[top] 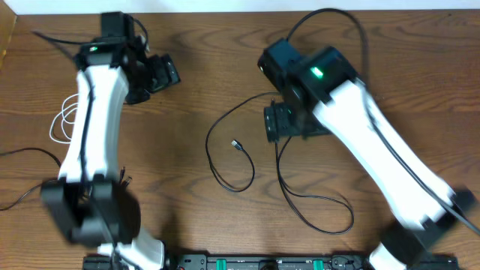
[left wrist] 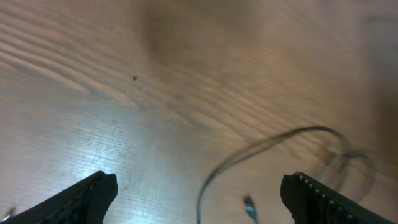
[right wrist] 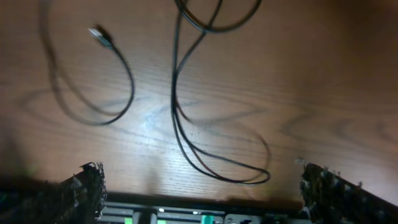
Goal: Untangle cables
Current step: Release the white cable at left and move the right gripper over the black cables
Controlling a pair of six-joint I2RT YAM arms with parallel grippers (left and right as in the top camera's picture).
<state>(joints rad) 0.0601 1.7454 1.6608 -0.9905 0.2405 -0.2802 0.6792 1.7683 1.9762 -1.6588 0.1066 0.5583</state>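
Note:
A thin white cable [top: 63, 120] lies in loose loops at the left, partly hidden under my left arm. A thin black cable [top: 214, 154] curves across the table's middle, and its small plug [top: 237, 145] lies free. A second long black loop [top: 322, 199] runs toward the front right. My left gripper [top: 157, 75] is open and empty, above bare wood left of the black cable [left wrist: 267, 146] and its plug [left wrist: 249, 205]. My right gripper [top: 279, 124] is open and empty, hovering over the black cables [right wrist: 211, 158], with the plug [right wrist: 102, 37] to one side.
A thicker black cord [top: 330, 15] arcs from the right arm at the back. Dark cords [top: 26, 154] trail off the left edge. A black equipment rail with green lights [top: 247, 262] runs along the front edge and shows in the right wrist view [right wrist: 186, 214].

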